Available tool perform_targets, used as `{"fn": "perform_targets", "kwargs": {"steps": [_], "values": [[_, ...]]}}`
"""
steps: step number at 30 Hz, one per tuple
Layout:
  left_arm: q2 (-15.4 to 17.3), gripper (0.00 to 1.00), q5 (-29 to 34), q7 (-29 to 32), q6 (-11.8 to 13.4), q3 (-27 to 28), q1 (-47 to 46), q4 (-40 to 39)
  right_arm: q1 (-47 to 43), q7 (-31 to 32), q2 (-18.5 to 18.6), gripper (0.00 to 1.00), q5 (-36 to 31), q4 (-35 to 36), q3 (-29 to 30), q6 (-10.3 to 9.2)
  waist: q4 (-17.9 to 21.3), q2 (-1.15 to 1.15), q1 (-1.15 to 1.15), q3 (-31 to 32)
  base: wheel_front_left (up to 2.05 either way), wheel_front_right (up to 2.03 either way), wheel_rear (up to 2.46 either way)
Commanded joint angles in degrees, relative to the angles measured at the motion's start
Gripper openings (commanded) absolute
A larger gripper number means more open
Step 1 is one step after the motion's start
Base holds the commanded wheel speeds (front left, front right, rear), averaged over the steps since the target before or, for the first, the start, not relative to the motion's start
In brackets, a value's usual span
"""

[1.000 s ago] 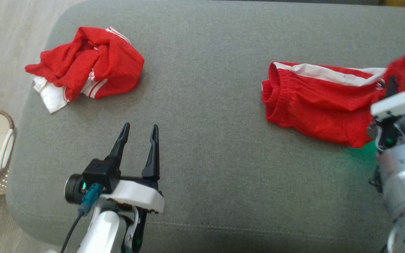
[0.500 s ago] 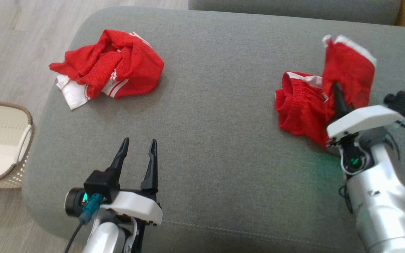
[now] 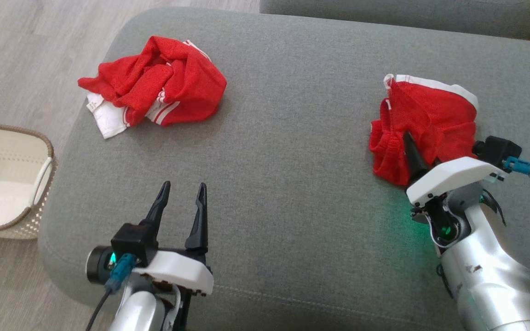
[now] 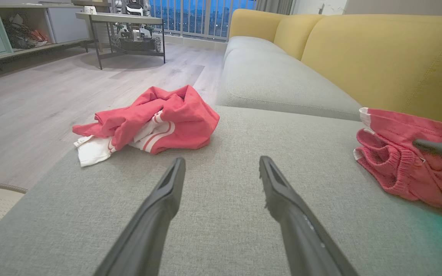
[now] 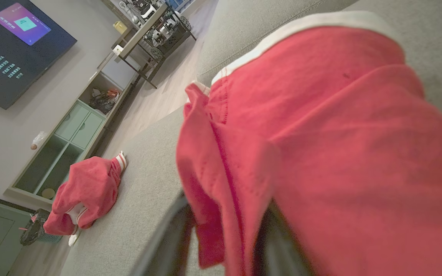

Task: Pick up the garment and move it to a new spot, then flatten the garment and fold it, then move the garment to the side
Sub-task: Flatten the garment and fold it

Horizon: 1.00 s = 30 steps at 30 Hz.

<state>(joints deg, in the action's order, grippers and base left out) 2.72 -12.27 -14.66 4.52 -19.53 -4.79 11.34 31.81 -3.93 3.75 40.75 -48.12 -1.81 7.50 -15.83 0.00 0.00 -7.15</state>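
Folding looks to be the step in hand: the red shorts (image 3: 426, 119) lie doubled over on the gray cushion (image 3: 292, 193) at 2 o'clock in the head view. The right gripper (image 3: 416, 138) reaches in from 5 o'clock, cloth hanging between its fingers (image 3: 413, 154); whether they pinch it I cannot tell. Next it likely must let go and back out without dragging the fold. The left gripper (image 3: 183, 187) hovers wide and empty at 7 o'clock.

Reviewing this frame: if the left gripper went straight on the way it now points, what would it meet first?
The left gripper would likely graze the right edge of the crumpled red garment. Otherwise it passes over bare grey cushion just beside it. Its height above the cushion is unclear.
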Motion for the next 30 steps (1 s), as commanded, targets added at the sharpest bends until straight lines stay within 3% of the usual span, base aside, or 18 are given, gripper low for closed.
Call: {"fn": "perform_targets", "kwargs": {"steps": [1, 14, 22, 30], "values": [[0.2, 1.00, -0.3, -0.3, 0.2, 1.8, -0.8, -1.6, 1.2, -1.1, -0.8, 1.00, -0.6, 1.9, -1.4, -0.01, -0.1, 0.00, 0.00, 0.2, 0.00, 0.00, 0.00], [0.2, 1.00, -0.5, -0.3, 0.2, 1.9, 0.3, -1.5, -3.4, 0.7, -0.9, 1.00, 1.5, 6.0, -10.1, -0.01, -0.1, 0.00, 0.00, 1.6, 0.00, 0.00, 0.00], [0.2, 1.00, -0.5, -0.3, 0.3, 2.5, -0.8, -1.9, -1.9, 1.5, -0.9, 1.00, 1.2, 2.8, -10.1, -0.01, -0.2, 0.00, 0.00, 1.3, 0.00, 0.00, 0.00], [0.2, 1.00, 0.1, -0.3, 0.2, 4.8, 0.1, -2.2, -1.7, -0.9, -0.4, 1.00, 3.2, 6.0, -9.3, -0.01, 2.1, 0.00, 0.00, 3.7, 0.00, 0.00, 0.00]]}}
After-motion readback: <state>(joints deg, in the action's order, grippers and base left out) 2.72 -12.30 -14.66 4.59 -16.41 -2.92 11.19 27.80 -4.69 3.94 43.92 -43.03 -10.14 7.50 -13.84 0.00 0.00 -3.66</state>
